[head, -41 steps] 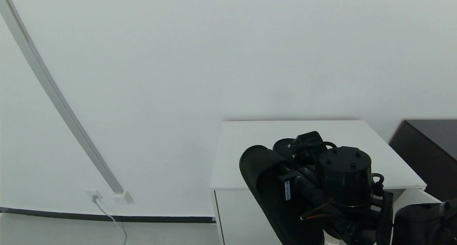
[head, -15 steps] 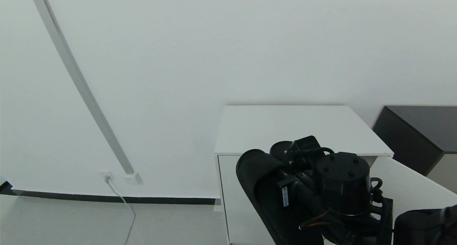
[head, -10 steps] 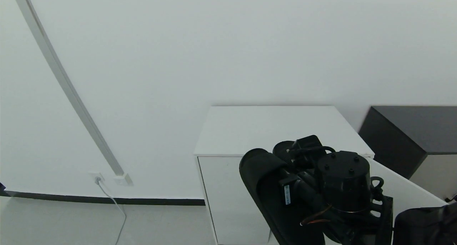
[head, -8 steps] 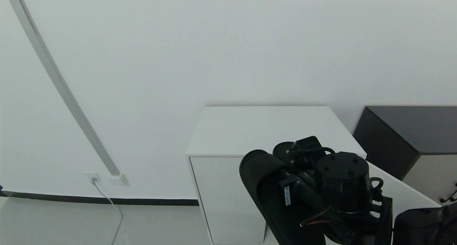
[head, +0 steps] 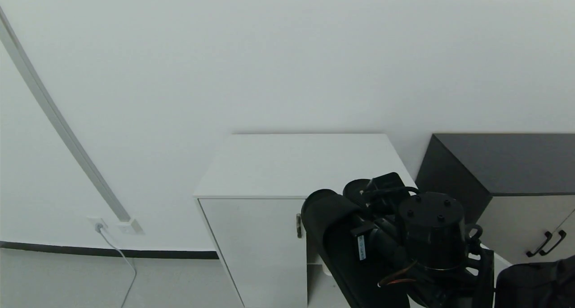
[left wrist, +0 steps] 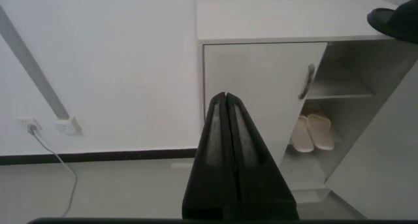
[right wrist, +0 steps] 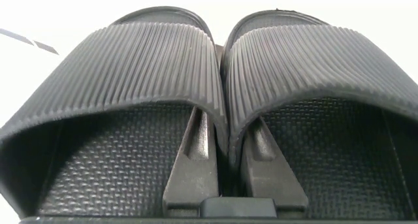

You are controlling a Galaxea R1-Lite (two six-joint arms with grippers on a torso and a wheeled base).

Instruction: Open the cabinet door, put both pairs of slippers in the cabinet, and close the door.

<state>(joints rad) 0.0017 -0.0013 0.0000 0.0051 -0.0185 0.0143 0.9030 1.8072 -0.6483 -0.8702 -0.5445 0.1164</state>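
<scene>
Head view: black slippers [head: 334,227] hang in front of the cabinet [head: 292,164]. A small label [head: 362,249] on the arm is too small to read.

Left wrist view: the left gripper [left wrist: 226,139], clenched on nothing, faces the cabinet. Pale slippers [left wrist: 312,132] lie on a shelf inside.

Right wrist view: the right gripper [right wrist: 226,142] pinches the black slippers' inner walls together.

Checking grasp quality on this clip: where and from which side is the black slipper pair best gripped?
Probably by the two touching inner walls of the black slippers, coming in from the open end behind the straps. They sit side by side, so one finger slides into each and a single pinch takes both, as the right gripper is shut on them here.
</scene>
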